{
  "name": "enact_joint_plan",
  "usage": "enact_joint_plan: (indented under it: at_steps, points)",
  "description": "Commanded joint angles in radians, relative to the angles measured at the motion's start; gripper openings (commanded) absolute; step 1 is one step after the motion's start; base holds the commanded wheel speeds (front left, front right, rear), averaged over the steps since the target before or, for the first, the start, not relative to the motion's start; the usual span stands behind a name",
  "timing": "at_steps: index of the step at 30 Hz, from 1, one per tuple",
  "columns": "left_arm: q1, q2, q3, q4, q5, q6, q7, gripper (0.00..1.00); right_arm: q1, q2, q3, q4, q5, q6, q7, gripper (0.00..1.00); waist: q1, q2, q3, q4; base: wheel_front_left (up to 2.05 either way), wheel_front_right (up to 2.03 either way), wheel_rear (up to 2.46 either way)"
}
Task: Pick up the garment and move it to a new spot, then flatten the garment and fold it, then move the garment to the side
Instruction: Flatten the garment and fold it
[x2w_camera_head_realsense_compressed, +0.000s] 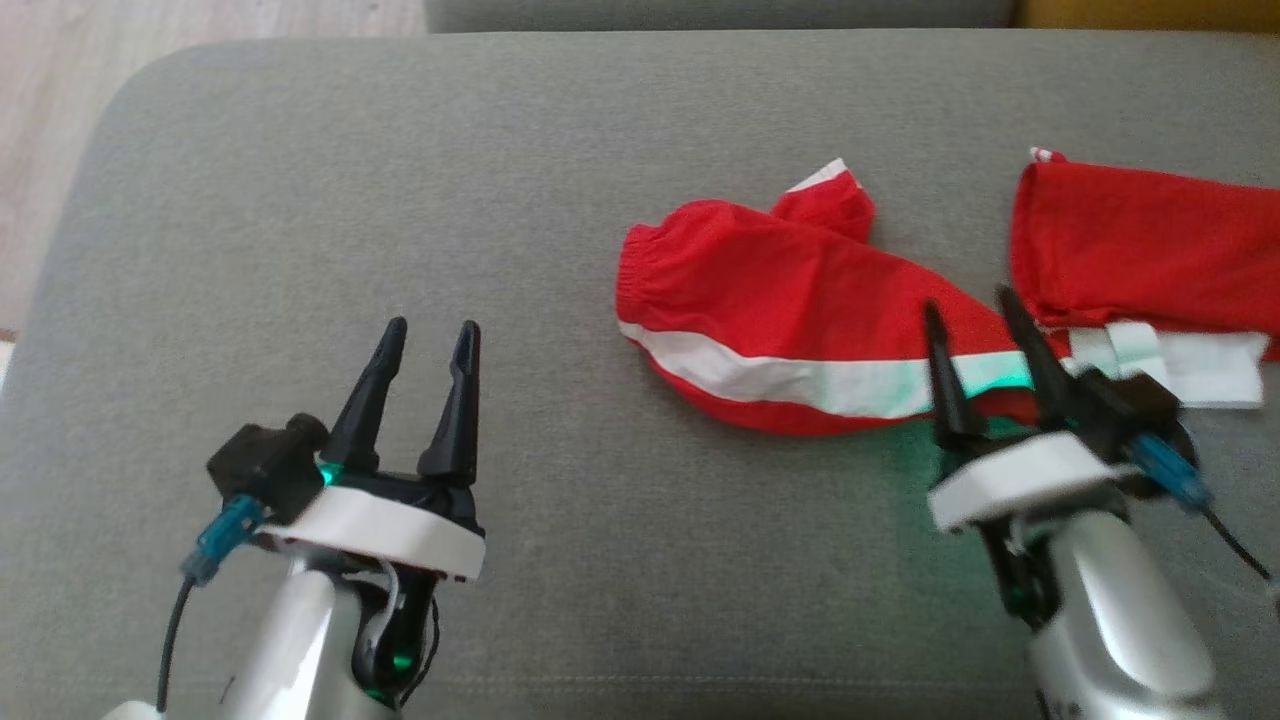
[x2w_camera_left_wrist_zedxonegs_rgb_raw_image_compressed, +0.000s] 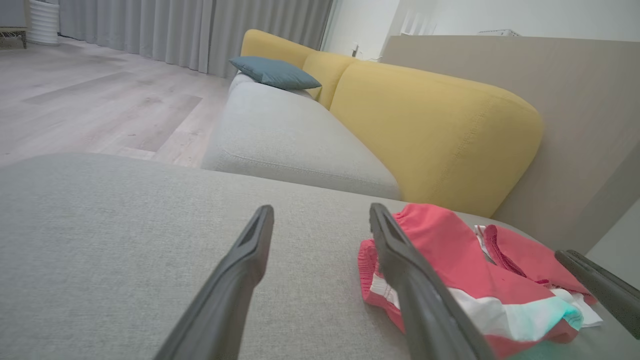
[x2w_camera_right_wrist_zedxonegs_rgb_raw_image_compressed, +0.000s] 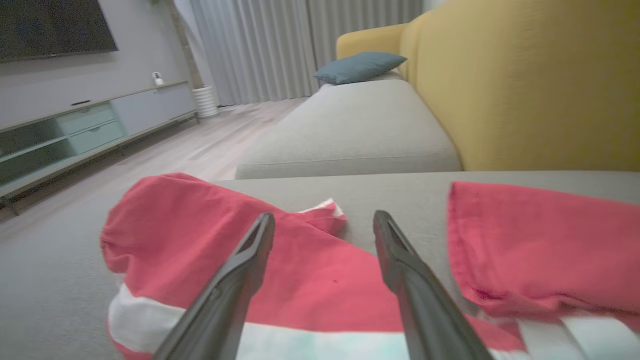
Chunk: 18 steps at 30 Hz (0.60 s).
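1. The red garment (x2w_camera_head_realsense_compressed: 800, 320) lies on the grey cushion (x2w_camera_head_realsense_compressed: 350, 180) toward 3 o'clock, its far end cut off.
2. The right claw (x2w_camera_head_realsense_compressed: 968, 302) sits above its white stripe, wide open and empty.
3. The left claw (x2w_camera_head_realsense_compressed: 432, 328), at 7 o'clock, is likewise open and empty.

Support: grey woven seat cushion (x2w_camera_head_realsense_compressed: 330, 190), with a rounded corner at the upper left of the frame and a seam along its near edge at the bottom. Lying directly on it: one red garment (x2w_camera_head_realsense_compressed: 770, 290), crumpled, from centre-right to the right edge of the frame. Left portion: gathered elastic edge facing left, white band (x2w_camera_head_realsense_compressed: 760, 375) along its lower side, small turned-up fold (x2w_camera_head_realsense_compressed: 825, 200) with white trim at its top. Right portion: flatter red panel (x2w_camera_head_realsense_compressed: 1130, 240) running off the right edge, white strip (x2w_camera_head_realsense_compressed: 1215, 370) beneath it.
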Motion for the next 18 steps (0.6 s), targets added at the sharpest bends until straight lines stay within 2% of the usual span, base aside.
enact_joint_plan:
  at_steps: [1,4,7,13,18]
  points:
    - [-0.028,0.014,0.019,-0.035,-0.004,-0.006,-0.005,1.0,0.004,0.011,0.001,-0.05,-0.011,-0.001,-0.015,1.0,0.0,-0.0001,0.002,-0.012,0.0,0.0,0.0]
    - [-0.042,0.039,-0.024,-0.032,-0.027,-0.006,-0.005,1.0,0.048,0.011,-0.06,-0.104,-0.017,-0.001,-0.021,1.0,0.0,-0.0001,0.012,-0.038,0.0,0.0,0.0]
    - [-0.07,0.079,-0.108,-0.016,-0.06,-0.006,-0.005,1.0,0.077,0.011,-0.099,-0.14,-0.021,-0.001,-0.024,1.0,0.0,-0.0001,0.028,-0.066,0.0,0.0,0.0]
    - [-0.17,0.168,-0.292,0.08,-0.166,-0.006,-0.005,1.0,0.094,0.011,-0.112,-0.176,-0.027,-0.001,-0.026,1.0,0.0,-0.0001,0.062,-0.125,0.0,0.0,0.0]
    - [-0.258,0.212,-0.37,0.173,-0.246,-0.006,-0.005,1.0,0.094,0.011,-0.118,-0.192,-0.028,-0.001,-0.027,1.0,0.0,-0.0001,0.087,-0.16,0.0,0.0,0.0]
